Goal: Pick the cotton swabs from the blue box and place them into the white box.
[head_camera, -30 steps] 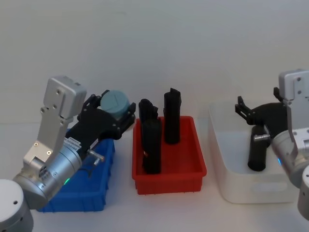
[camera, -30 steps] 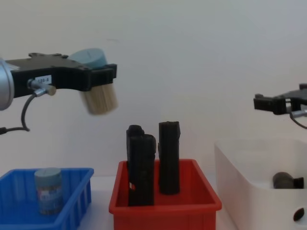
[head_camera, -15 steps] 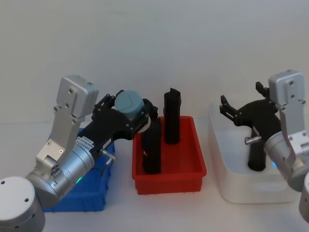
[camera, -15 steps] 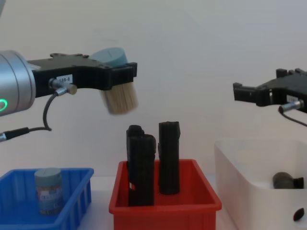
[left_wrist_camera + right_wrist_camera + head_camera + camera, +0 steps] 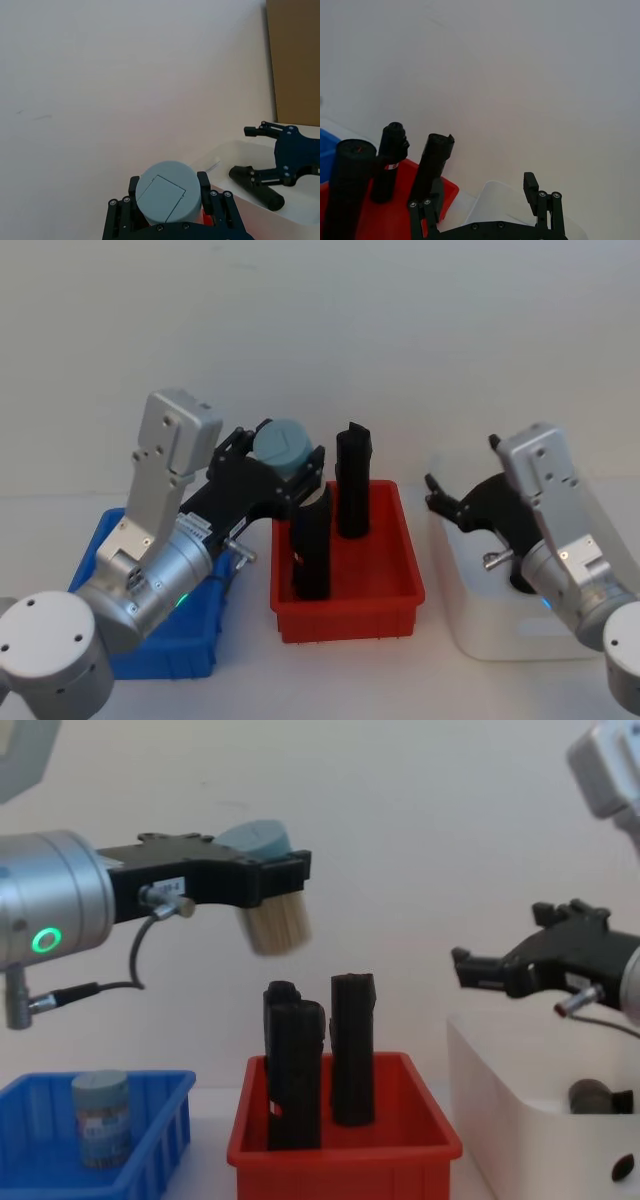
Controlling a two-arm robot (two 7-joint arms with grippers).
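There's the left gripper pinching a swab tub over the red bin; chest view catches another tub in the blue box, label unreadable; right gripper spread.

We see a red bin on the worktop; three tall black blocks stand upright in it; a pale wall behind.

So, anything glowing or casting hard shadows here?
Head view: soft, even light, no hard shadows around the red bin. Chest view: a green ring light glows on the left arm, whose left gripper holds a cotton swabs tub aloft; no glare on the white box below the open right gripper.
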